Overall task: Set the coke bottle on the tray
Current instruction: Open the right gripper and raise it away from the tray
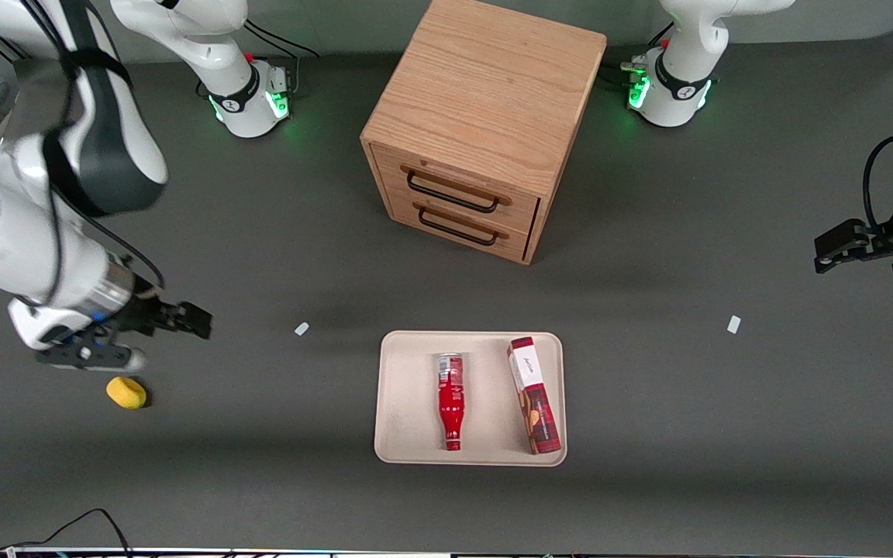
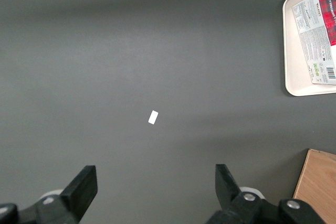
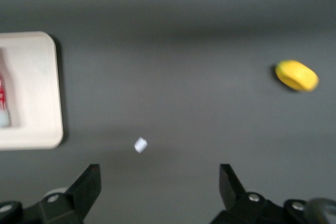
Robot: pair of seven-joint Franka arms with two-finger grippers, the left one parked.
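The coke bottle (image 1: 451,399) lies on its side on the beige tray (image 1: 406,399), its silver base toward the cabinet and its red cap toward the front camera. A sliver of the bottle (image 3: 2,103) and the tray's corner (image 3: 37,85) show in the right wrist view. My gripper (image 1: 192,319) is open and empty. It hovers over the bare table toward the working arm's end, well away from the tray. In the right wrist view its fingers (image 3: 86,184) stand wide apart with only the table between them.
A red-and-white box (image 1: 534,395) lies on the tray beside the bottle. A yellow object (image 1: 126,392) lies near my gripper, nearer the front camera. A wooden two-drawer cabinet (image 1: 481,128) stands farther back. Small white tags (image 1: 301,328) (image 1: 733,324) lie on the table.
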